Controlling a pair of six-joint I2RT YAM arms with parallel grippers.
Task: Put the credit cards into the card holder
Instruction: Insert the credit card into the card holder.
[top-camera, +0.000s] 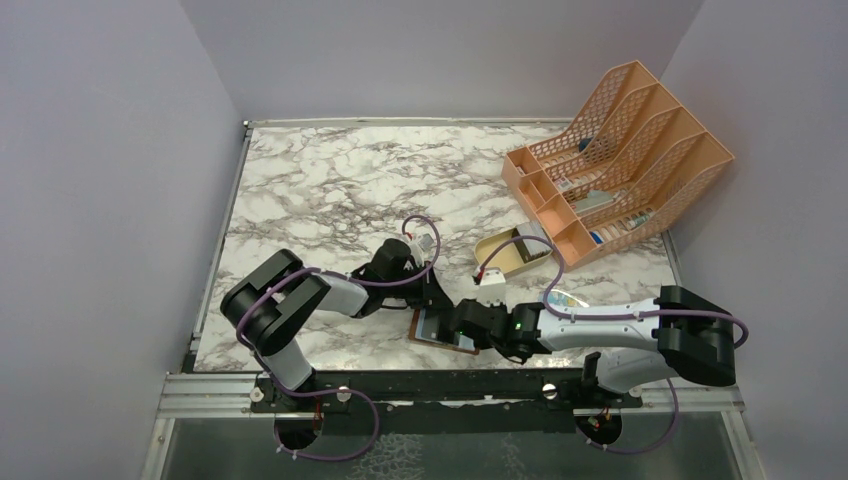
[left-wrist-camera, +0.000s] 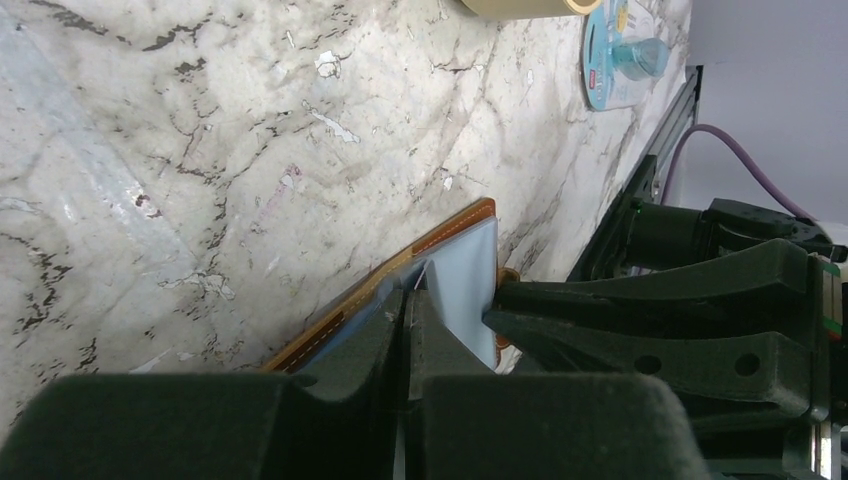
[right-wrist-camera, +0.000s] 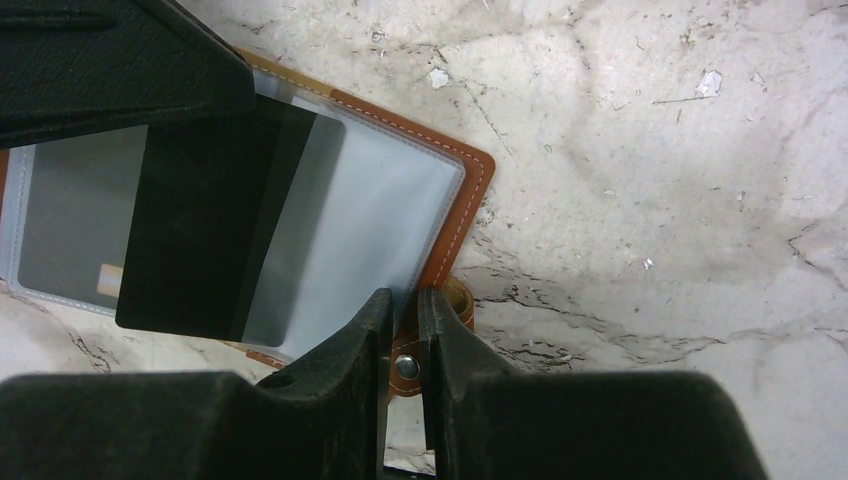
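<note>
The brown card holder (top-camera: 430, 330) lies open near the table's front edge, its orange stitched cover (left-wrist-camera: 400, 275) and greyish clear sleeves (right-wrist-camera: 390, 180) showing. A dark credit card (right-wrist-camera: 200, 230) lies across the sleeves, partly under one of the left fingers (right-wrist-camera: 110, 60). My left gripper (left-wrist-camera: 408, 298) is shut, its tips at the sleeve edge; anything thin pinched there is hidden. My right gripper (right-wrist-camera: 403, 300) is closed narrowly on the holder's edge by the snap strap (right-wrist-camera: 405, 367). A pale sleeve (left-wrist-camera: 468, 280) stands raised between the two grippers. Both grippers (top-camera: 432, 300) (top-camera: 462, 326) meet over the holder.
A big orange mesh file rack (top-camera: 620, 160) stands at the back right. A tan oval tray (top-camera: 512, 252) lies in front of it. A blue-and-clear packet (left-wrist-camera: 625, 50) rests right of the holder. The metal front rail (top-camera: 450, 385) runs just in front of the holder.
</note>
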